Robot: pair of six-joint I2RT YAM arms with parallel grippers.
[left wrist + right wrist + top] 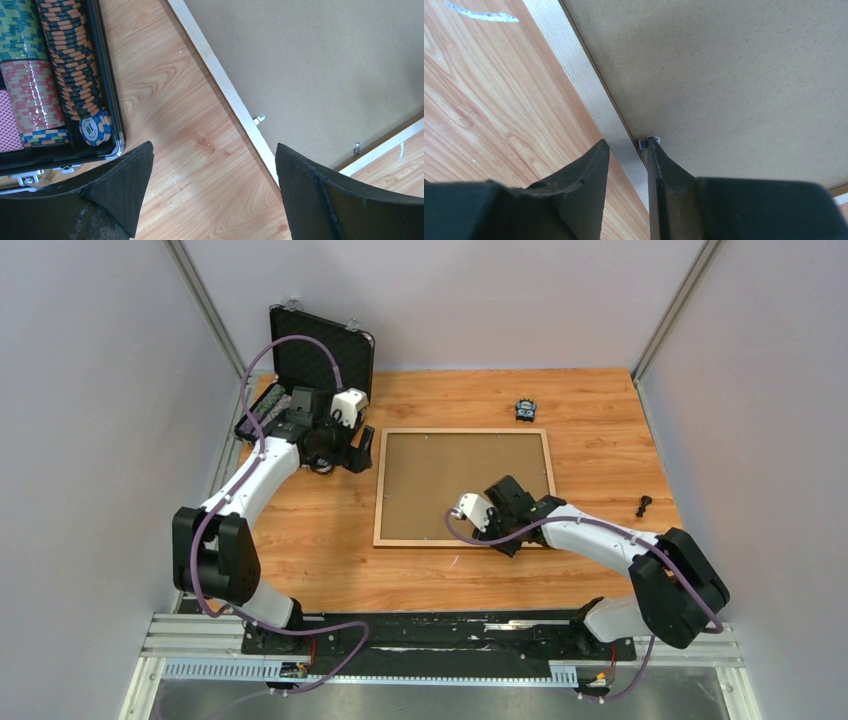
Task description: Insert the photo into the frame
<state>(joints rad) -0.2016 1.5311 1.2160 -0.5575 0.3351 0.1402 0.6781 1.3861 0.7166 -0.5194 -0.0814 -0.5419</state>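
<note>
The frame [378, 490], thin light-brown moulding, lies face down mid-table with the brown backing board [460, 480] in it. The photo is out of view. My left gripper [343, 456] is open and empty over bare table between the case and the frame's left edge [225, 85]; its gap [212, 165] shows only wood. My right gripper [507, 540] is at the frame's near edge. Its jaws [628, 145] stand narrowly open astride the moulding [584, 85], and the right fingertip touches a small metal clip [644, 143] at the edge of the board [724, 75].
An open black foam-lined case [320, 350] stands at the back left, holding rows of poker chips [70, 60]. A small blue-black object [526, 409] lies behind the frame. A small black part [643, 505] lies to its right. Another clip [258, 119] sits on the frame's left edge.
</note>
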